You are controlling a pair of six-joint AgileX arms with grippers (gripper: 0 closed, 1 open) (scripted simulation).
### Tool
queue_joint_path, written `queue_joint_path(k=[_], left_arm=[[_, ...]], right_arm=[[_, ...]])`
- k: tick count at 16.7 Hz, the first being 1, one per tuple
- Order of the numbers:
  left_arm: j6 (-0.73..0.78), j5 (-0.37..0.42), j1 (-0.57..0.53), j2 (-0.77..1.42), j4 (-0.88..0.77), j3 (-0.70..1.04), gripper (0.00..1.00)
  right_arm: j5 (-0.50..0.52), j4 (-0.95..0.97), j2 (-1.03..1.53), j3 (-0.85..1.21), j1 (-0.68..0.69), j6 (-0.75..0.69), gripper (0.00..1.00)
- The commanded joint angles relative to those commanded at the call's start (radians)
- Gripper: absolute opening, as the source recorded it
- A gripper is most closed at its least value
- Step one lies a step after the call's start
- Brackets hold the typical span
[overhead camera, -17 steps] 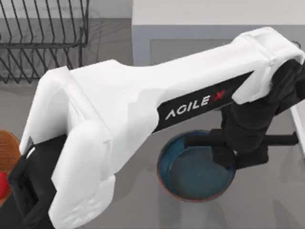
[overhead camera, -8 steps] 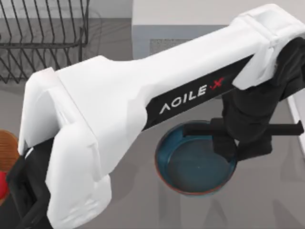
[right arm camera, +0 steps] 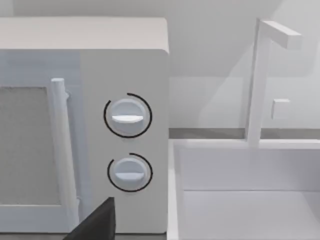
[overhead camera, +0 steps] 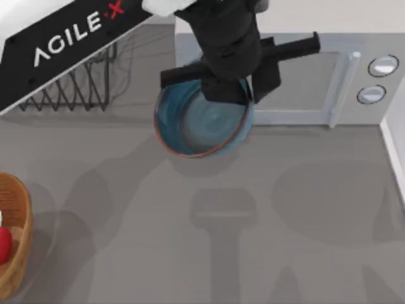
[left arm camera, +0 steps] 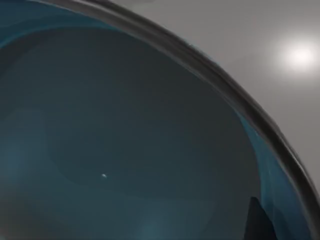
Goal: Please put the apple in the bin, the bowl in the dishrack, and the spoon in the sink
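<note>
Gripping the bowl (overhead camera: 190, 130), the left tool (overhead camera: 226, 88) hangs below "AGILE X" lettering.

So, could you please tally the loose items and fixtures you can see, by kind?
Bowl: 1
Apple: 1
Bin: 1
Dishrack: 1
Microwave: 1
Sink: 1
Total: 6

Bowl (overhead camera: 202, 123) partly behind left gripper (overhead camera: 231, 85)
</note>
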Motion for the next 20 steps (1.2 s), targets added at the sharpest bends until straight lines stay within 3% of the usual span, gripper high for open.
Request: queue_joint_path(k=[12, 16, 20], left_arm=[[0.668, 0.131, 0.792, -1.003, 0.836, -0.793, 0.00], [0.780, 0.154, 0.924, -1.144, 0.974, -0.926, 0.00], [0.787, 0.156, 0.932, -1.152, 0.981, -0.934, 0.00]], right_arm=[[0.000, 0.000, 0.000, 0.000, 0.000, 0.000, 1.00], [0.000, 0.000, 0.000, 0.000, 0.000, 0.000, 1.00], [0.000, 0.000, 0.000, 0.000, 0.000, 0.000, 1.00]])
